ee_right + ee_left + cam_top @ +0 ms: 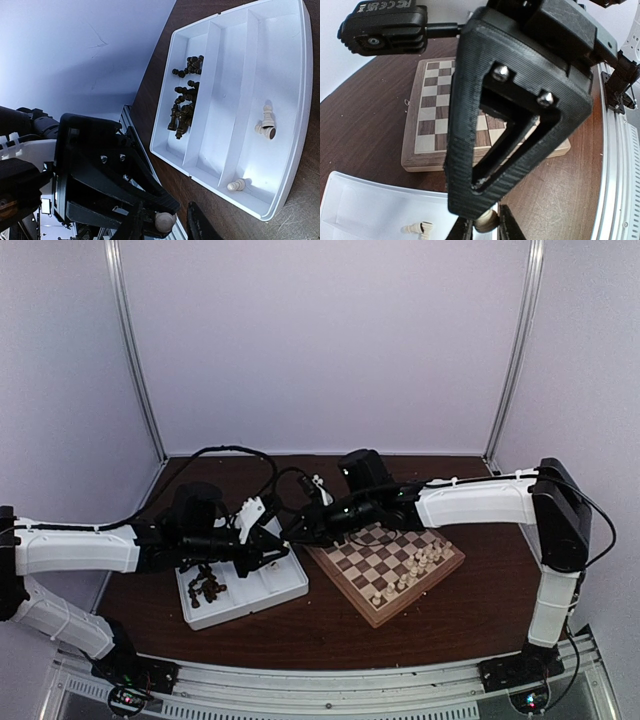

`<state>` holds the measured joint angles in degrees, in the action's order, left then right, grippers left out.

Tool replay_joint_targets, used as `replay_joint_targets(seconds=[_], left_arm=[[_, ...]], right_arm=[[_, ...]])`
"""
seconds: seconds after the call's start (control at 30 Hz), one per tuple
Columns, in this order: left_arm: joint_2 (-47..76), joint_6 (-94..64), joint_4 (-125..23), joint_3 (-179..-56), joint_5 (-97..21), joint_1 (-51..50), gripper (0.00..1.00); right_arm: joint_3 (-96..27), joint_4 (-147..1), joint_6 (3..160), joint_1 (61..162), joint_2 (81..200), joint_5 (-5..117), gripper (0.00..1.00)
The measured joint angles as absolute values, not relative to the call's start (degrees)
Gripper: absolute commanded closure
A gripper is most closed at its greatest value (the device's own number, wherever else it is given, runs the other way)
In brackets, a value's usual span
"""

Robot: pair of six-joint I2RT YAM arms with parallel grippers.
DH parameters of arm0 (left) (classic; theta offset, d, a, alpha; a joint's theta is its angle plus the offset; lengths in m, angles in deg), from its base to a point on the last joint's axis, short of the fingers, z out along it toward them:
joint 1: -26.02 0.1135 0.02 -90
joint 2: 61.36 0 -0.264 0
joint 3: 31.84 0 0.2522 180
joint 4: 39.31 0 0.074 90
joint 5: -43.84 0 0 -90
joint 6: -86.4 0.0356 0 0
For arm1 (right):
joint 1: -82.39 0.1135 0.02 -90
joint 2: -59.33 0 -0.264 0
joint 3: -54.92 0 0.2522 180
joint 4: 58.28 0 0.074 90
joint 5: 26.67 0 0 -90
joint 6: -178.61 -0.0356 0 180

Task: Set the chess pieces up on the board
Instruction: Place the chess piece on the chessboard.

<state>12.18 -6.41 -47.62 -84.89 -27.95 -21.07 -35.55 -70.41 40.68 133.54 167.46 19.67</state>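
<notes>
A cream-white chess piece (486, 220) sits pinched between the tips of my left gripper (487, 229), which is shut on it just past the tray's right edge. My right gripper (167, 227) meets it there and stands open astride the same piece (164, 221), with a gap still showing on one side. In the top view the two grippers (283, 548) (300, 532) meet between the tray and the board (343, 588). Several cream pieces (425, 560) stand along the board's right side. The right gripper's black finger (520, 125) hides much of the board in the left wrist view.
The white tray (235, 75) lies left of the board. One compartment holds a heap of dark brown pieces (185, 100). In another lie a few cream pieces (265, 125) (236, 185). Cables loop behind both wrists, and the metal rail runs along the table's near edge.
</notes>
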Motion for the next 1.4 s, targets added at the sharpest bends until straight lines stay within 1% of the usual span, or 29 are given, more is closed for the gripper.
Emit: replay_joint_targets(seconds=[0.17, 0.27, 0.4, 0.53, 0.6, 0.7, 0.73, 0.8, 0.83, 0.9, 1.1, 1.23, 1.4], left_arm=[[12.1, -6.2, -47.1, -84.6, -28.0, -21.1, 0.85], [12.1, -6.0, -47.1, -84.6, -28.3, -21.1, 0.85], [12.1, -6.0, -47.0, -84.6, -29.2, -21.1, 0.85], [12.1, -6.0, -46.9, -84.6, -30.0, -21.1, 0.85], [12.1, -6.0, -46.9, -84.6, -30.6, -21.1, 0.85], [12.1, -5.9, -46.9, -84.6, -31.0, -21.1, 0.85], [12.1, -5.9, -46.9, -84.6, -31.1, -21.1, 0.85], [12.1, -5.8, -46.9, -84.6, -31.2, -21.1, 0.85], [12.1, -5.8, -46.9, -84.6, -31.2, -21.1, 0.85], [12.1, -5.6, -46.9, -84.6, -31.3, -21.1, 0.85], [12.1, -5.4, -46.8, -84.6, -31.6, -21.1, 0.85], [12.1, -5.3, -46.8, -84.6, -31.6, -21.1, 0.85], [12.1, -5.3, -46.9, -84.6, -31.5, -21.1, 0.84]], right_arm=[[-35.6, -69.8, 40.3, 133.5, 167.8, 19.4, 0.79], [-35.6, -69.6, 40.1, 133.5, 168.0, 19.1, 0.8], [-35.7, -69.5, 40.1, 133.5, 168.0, 18.7, 0.84], [-36.0, -69.6, 40.1, 133.5, 168.3, 18.7, 0.84], [-36.2, -69.6, 40.1, 133.5, 168.4, 18.8, 0.89], [-36.3, -69.8, 40.4, 133.4, 168.4, 18.8, 0.91], [-36.3, -69.9, 40.4, 133.4, 168.4, 18.9, 0.9], [-36.3, -70.1, 40.4, 133.4, 168.4, 18.9, 0.81], [-36.3, -70.1, 40.7, 133.4, 168.4, 18.9, 0.77], [-36.4, -70.2, 40.7, 133.5, 168.4, 18.6, 0.76], [-36.6, -70.8, 41.8, 133.5, 168.4, 18.4, 0.85], [-36.7, -71.4, 41.9, 133.5, 168.4, 18.5, 0.94], [-36.7, -71.8, 42.2, 133.5, 168.4, 18.8, 0.98]])
